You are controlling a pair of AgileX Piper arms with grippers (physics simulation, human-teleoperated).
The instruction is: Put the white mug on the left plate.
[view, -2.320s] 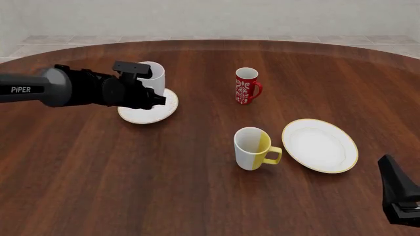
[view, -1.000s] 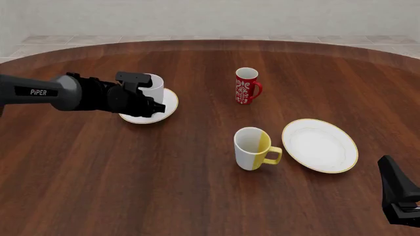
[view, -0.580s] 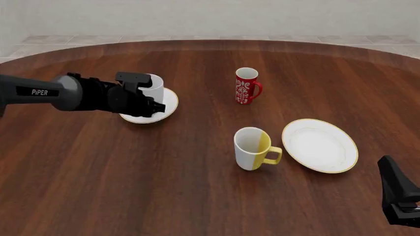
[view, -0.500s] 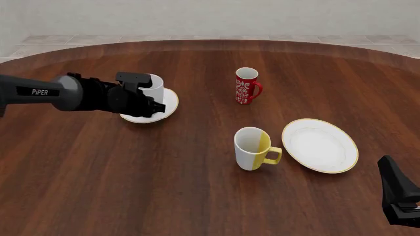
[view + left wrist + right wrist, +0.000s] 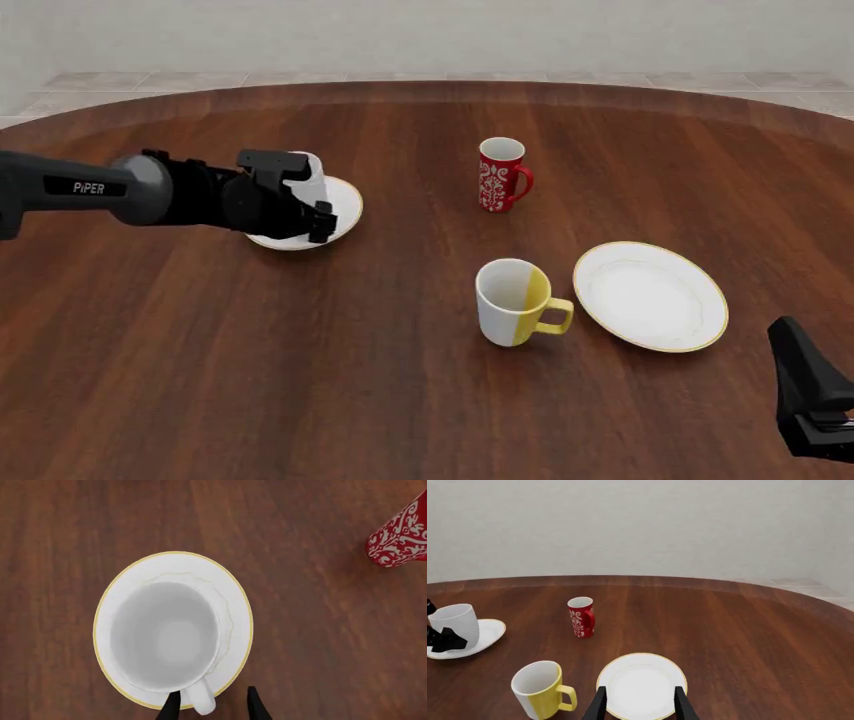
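On the left plate (image 5: 336, 212) stands the white mug (image 5: 167, 636), upright, its handle between the spread fingers of the left gripper (image 5: 208, 706), whose arm reads "PiPER", while the right gripper (image 5: 638, 704) hangs parted beside the larger plate (image 5: 642, 685).

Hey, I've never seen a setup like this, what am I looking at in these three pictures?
These are simulator renders of two robot arms at a wooden table. One picture looks from above and behind; the other two come from cameras just behind each gripper. The left gripper is open, its fingers either side of the handle of the white mug, which stands on the left plate. The right gripper is open, holding nothing, away from the mugs. Also on the table: a red patterned mug, a white-and-yellow mug and a larger plate.
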